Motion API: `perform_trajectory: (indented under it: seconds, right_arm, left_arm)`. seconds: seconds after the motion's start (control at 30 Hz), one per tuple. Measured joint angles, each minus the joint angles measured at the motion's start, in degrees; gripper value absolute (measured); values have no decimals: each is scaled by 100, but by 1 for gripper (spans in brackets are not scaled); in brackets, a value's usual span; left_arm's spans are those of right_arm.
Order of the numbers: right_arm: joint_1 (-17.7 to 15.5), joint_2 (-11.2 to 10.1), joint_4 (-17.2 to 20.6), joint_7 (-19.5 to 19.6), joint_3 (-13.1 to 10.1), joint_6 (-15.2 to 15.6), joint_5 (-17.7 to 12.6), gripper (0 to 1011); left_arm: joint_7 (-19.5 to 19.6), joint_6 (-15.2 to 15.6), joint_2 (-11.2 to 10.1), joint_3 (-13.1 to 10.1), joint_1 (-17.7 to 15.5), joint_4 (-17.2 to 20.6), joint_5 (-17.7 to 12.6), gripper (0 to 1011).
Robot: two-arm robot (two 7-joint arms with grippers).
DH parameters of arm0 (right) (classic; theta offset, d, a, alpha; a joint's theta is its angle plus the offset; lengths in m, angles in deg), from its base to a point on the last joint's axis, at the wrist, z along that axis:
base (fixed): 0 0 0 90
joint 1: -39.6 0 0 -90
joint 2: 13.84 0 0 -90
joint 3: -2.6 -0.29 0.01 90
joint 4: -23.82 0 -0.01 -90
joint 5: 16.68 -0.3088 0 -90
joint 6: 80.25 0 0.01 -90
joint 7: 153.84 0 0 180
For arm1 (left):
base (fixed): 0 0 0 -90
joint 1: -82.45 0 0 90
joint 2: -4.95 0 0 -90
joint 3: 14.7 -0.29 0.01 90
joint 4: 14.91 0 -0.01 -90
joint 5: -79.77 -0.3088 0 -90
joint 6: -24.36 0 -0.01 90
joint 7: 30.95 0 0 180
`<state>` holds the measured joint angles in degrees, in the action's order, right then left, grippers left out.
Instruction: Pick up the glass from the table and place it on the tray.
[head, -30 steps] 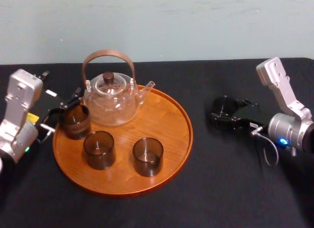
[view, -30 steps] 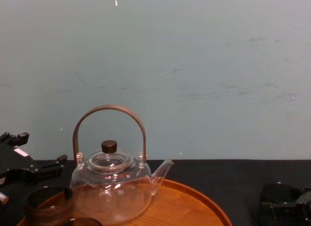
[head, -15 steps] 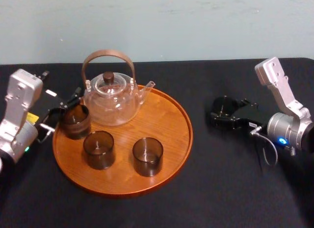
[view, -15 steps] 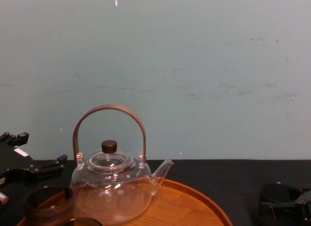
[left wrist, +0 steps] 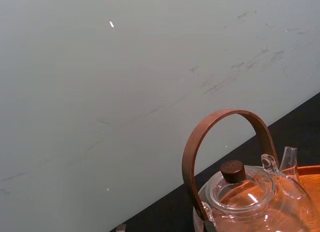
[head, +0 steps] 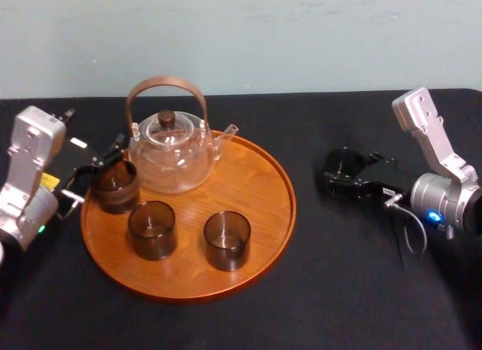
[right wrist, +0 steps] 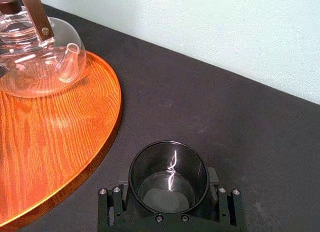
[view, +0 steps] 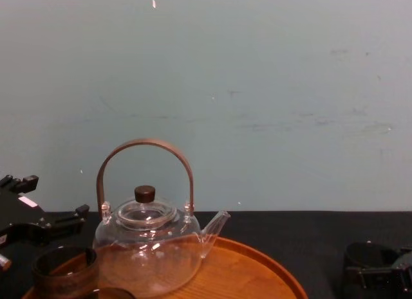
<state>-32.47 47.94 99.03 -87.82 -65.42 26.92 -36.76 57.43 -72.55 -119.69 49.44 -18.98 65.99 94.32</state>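
Glass (right wrist: 167, 189): upright on the table (right wrist: 260, 122), to the right of the tray (right wrist: 55, 137) and well apart from its rim. Enclosed by the right tool (right wrist: 169, 194), with one jaw against each side of the wall. Judged as closed on the glass and not yet lifted.

Left tool (head: 96, 169): parked at the left rim of the tray with jaws spread, beside the rear-left one of three dark cups (head: 152, 229) on the tray.

Step in hand, by judgement: lift and carry to the tray.

1. Confirm firm contact on both sides before lifting. Smooth round wall, so likely to slip or turn under a light or off-centre grip.
2. Raise straight up, mouth level, to a height above the tray rim.
3. Travel toward the tray at that height. Avoid dragging across the table, since that risks catching the base on the raised rim and tipping.
4. Aim for the bare wood on the right half of the tray. Keep clear of the teapot (head: 169, 154) at the rear of the tray and of the cup at the front right.
5. Lower slowly to flat contact inside the rim, never on the rim itself.
6. Open only after full seating, then withdraw upward rather than sideways, to avoid knocking the glass over.
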Motion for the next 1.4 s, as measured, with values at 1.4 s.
perform_trajectory:
  seconds: [1.4]
  right_arm:
    - [595,-94,440,-1041,617,-626,-249,903]
  left_arm:
    - [0,0,0,0,0,0,0,1001]
